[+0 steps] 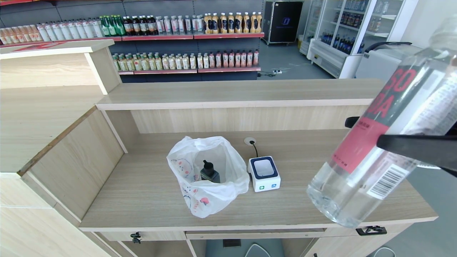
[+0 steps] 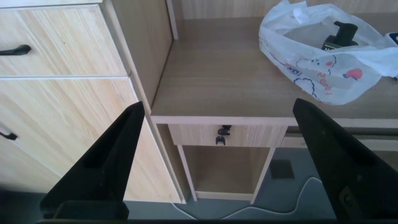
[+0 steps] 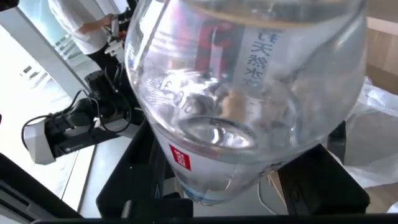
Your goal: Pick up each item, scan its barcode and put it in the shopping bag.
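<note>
A clear soda bottle (image 1: pixel 385 135) with a pink label hangs tilted, close up at the right, base down and barcode facing out. My right gripper (image 1: pixel 366 131) is shut on its middle; from the right wrist, the bottle (image 3: pixel 249 93) sits between the gripper's (image 3: pixel 230 186) black fingers. The white shopping bag (image 1: pixel 210 192) stands open on the desk with a dark pump bottle (image 1: pixel 209 173) inside. To its right sits the white barcode scanner (image 1: pixel 264 173). My left gripper (image 2: pixel 217 155) is open and empty, well above desk height in front of the desk's left corner, with the bag (image 2: pixel 323 68) beyond it.
The wooden desk (image 1: pixel 142 192) has a raised counter ledge (image 1: pixel 235 94) behind and a side wall on the left. The scanner's cable runs into a grommet (image 1: pixel 250 141). Drawers with a black handle (image 1: pixel 371 230) and a key (image 1: pixel 135 237) sit under the front edge.
</note>
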Motion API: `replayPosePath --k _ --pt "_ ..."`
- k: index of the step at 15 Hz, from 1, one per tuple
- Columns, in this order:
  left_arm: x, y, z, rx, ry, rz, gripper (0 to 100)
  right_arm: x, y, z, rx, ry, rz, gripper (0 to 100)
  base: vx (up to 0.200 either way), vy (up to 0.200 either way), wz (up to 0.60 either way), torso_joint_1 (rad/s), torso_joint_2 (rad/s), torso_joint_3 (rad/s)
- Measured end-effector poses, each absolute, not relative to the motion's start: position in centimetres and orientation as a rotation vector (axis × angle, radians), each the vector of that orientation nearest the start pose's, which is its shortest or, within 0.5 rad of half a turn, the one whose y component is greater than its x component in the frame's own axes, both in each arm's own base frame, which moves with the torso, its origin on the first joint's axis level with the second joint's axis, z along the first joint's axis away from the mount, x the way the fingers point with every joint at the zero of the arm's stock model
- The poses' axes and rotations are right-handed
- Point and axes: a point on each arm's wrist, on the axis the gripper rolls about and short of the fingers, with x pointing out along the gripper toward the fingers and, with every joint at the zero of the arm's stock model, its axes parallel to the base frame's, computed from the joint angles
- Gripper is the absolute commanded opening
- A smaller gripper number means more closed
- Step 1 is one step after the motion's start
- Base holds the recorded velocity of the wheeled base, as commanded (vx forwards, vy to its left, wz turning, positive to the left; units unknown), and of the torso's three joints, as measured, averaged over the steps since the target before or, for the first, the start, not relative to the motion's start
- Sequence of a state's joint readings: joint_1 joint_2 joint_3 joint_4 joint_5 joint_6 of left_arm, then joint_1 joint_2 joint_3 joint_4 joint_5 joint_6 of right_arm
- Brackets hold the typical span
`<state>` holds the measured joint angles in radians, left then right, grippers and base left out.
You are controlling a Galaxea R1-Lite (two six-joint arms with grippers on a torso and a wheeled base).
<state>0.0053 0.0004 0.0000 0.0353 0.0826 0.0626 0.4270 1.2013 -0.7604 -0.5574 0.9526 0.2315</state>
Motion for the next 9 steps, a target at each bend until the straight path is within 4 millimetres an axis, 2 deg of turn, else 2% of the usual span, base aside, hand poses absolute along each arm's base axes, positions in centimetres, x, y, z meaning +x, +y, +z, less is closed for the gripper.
replayPosePath --k 3,9 --pt "-2.3 0.2 7.2 0.064 0.038 0.087 100 13.6 8.6 29.4 0.162 -0.003 1.415 0 0.000 0.000 0.00 0.000 0.00 0.000" --pt "-2.3 0.2 7.2 0.064 0.038 0.087 100 12.9 8.4 30.6 0.256 0.035 1.428 0 0.000 0.000 0.00 0.000 0.00 0.000"
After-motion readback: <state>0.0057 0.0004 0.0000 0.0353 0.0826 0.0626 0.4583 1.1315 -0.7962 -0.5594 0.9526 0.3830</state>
